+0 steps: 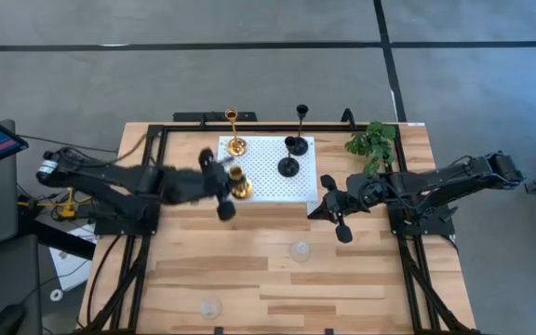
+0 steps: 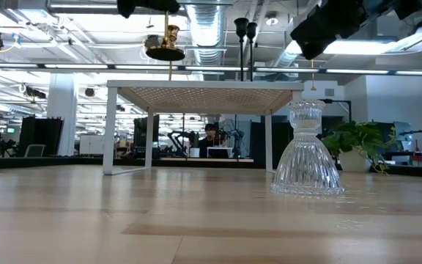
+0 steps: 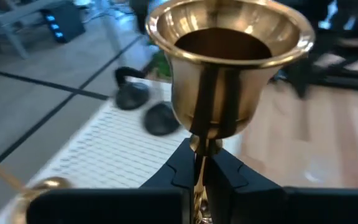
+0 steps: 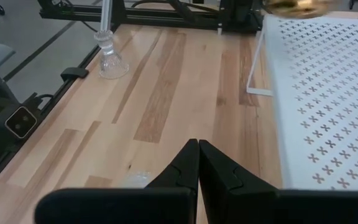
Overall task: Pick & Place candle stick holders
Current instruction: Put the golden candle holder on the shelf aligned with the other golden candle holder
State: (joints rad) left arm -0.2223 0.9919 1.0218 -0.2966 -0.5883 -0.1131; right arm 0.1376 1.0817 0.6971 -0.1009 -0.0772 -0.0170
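Observation:
My left gripper (image 1: pixel 228 183) is shut on a shiny gold candle stick holder (image 1: pixel 241 188), held above the near left part of the white perforated platform (image 1: pixel 268 177). It shows raised in the low view (image 2: pixel 165 48). A second gold holder (image 1: pixel 236 145) and two black holders (image 1: pixel 296 144) (image 1: pixel 288 167) stand on the platform on their round bases. Two clear glass holders (image 1: pixel 300 249) (image 1: pixel 210 307) stand on the wooden table. My right gripper (image 1: pixel 339 220) is shut and empty, right of the platform. My left gripper pinches the gold holder's thin stem (image 3: pixel 200 157) between its two fingers (image 3: pixel 229 171), just below the flared gold end (image 3: pixel 229 62). The holder is lifted clear above the platform top.
A green plant sprig (image 1: pixel 372 144) lies on the table to the right of the platform. The platform stands on thin white legs (image 2: pixel 110 128), with open room beneath it. The near half of the table (image 1: pixel 249 279) is bare wood around the two glass holders. A black frame rims the table.

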